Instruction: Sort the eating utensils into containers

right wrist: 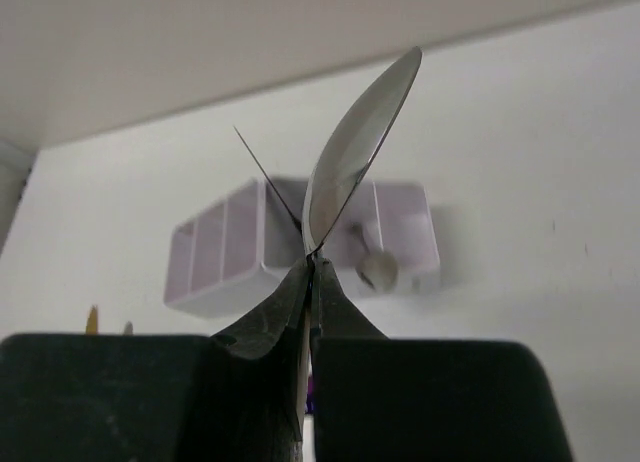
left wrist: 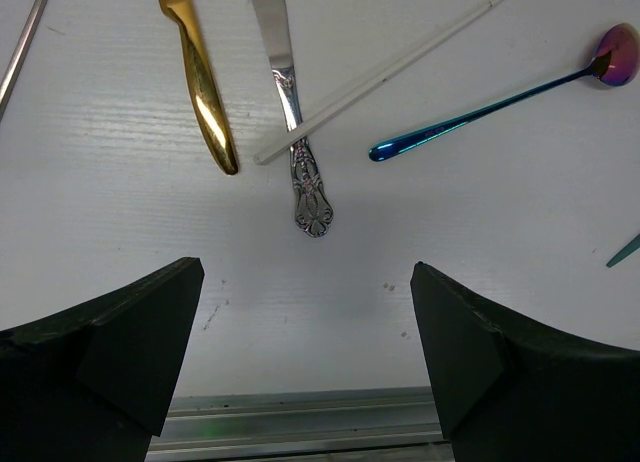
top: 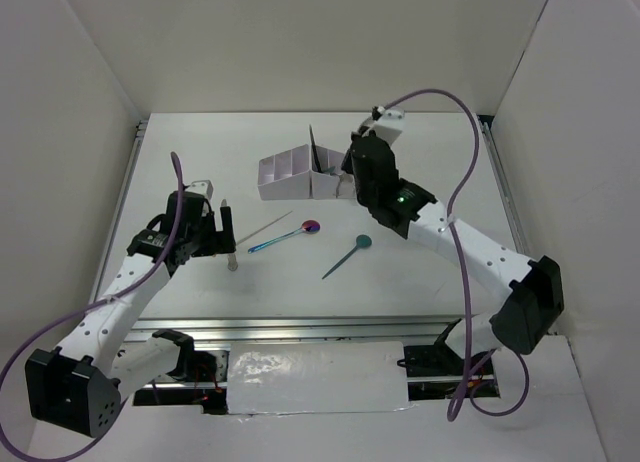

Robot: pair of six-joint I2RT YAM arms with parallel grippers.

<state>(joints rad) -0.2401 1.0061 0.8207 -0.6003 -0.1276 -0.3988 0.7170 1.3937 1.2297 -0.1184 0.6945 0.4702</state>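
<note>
1. The left end effector point(left wrist: 305, 282) hangs over the tabletop point(left wrist: 480, 312) with its jaws spread wide and nothing between them, just short of the loose cutlery.
2. The gold-handled piece point(left wrist: 205, 97) and the silver knife point(left wrist: 298, 147) lie flat, near each other but apart. Both look stiff, light and polished, so probably slippery. A pinch across the narrow handle seems best.
3. The thin stick point(left wrist: 390, 72) lies across the knife's handle, so lifting the knife first would likely disturb it.
4. The iridescent spoon point(left wrist: 480, 117) and the teal spoon point(top: 347, 255) lie further right, each best taken mid-stem.
5. The organizer box point(top: 285, 177) stands at the far middle, with a black knife point(top: 318, 147) upright in it.
6. The right end effector point(right wrist: 310, 267) is clamped on the silver spoon point(right wrist: 360, 152) at its stem, bowl up, near the box. The spoon could pivot in so narrow a grip.
</note>
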